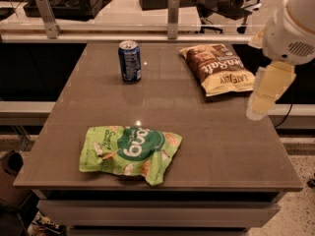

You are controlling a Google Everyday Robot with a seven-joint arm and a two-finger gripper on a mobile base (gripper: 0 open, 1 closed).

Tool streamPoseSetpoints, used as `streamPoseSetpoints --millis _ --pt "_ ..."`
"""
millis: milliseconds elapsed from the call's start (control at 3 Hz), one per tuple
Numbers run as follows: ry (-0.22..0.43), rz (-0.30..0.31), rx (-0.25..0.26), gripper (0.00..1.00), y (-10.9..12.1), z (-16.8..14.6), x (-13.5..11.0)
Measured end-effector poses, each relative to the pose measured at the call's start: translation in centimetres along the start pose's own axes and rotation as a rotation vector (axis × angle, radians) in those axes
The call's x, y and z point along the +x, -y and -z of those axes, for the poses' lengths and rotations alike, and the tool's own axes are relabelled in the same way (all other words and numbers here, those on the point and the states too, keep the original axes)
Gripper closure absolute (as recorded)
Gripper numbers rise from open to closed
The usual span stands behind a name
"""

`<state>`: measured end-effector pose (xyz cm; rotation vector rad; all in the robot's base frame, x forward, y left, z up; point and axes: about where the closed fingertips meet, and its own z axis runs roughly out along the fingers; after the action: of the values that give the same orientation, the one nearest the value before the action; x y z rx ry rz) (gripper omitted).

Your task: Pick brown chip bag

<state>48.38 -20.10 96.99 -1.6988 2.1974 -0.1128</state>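
The brown chip bag (218,68) lies flat at the far right of the table, its dark brown upper part with white "Sea Salt" lettering towards the back and its pale yellow band towards the front. My gripper (259,107) hangs from the white arm at the right edge of the view. It points down over the table's right edge, just in front of and to the right of the bag, and does not touch it. It holds nothing that I can see.
A bright green snack bag (130,152) lies near the table's front left. A blue soda can (129,61) stands upright at the back, left of the brown bag. The grey table (211,141) has a rail with posts behind it.
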Motion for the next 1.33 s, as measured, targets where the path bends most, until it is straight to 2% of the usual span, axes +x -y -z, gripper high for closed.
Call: streamPoseSetpoints --millis 333,667,1000,1333 --pt "0.021 -0.056 -0.004 0.00 3.9 -4.8 -1.1" --pt "0.061 -0.104 0.015 0.00 8.0 -8.6 -2.5" --pt "0.084 -0.153 0.032 0.00 12.3 -12.1 -3.0" --pt "0.081 -0.183 0.027 0.00 15.6 -15.0 -3.4"
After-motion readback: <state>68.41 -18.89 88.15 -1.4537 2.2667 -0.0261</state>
